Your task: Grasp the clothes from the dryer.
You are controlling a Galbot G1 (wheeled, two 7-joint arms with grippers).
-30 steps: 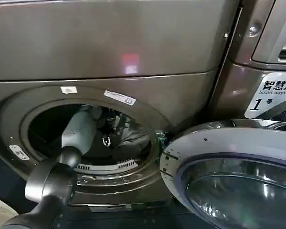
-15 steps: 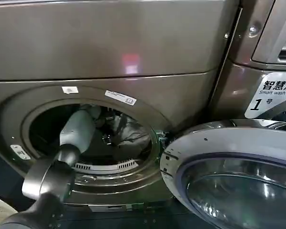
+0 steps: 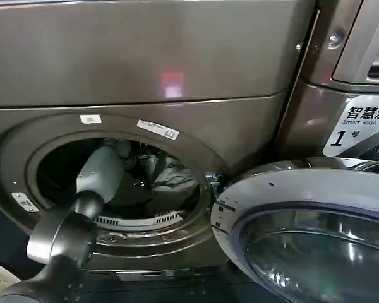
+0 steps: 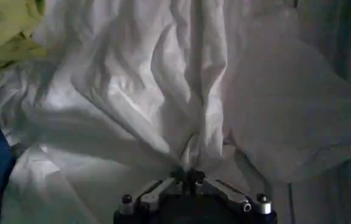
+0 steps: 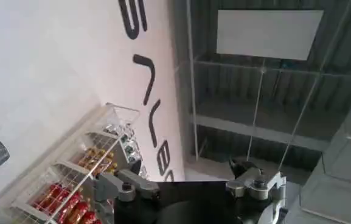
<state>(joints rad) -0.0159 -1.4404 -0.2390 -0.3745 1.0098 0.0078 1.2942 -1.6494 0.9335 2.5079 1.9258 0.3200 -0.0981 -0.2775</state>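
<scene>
Left wrist view — left gripper pinching clothes — 1 fold.

One dryer with one open door at 4 o'clock; one second machine at 2 o'clock; three garment colours among the clothes.

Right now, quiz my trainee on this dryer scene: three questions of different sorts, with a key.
1. True or false: the left gripper is pinched shut on the clothes inside the dryer.
2. Which colour lies beside the pale fabric in the left wrist view? A) red B) yellow-green C) orange
3. Fill in: the door stands ____ at the robot's right.

Key: 1 true; 2 B; 3 open.
</scene>
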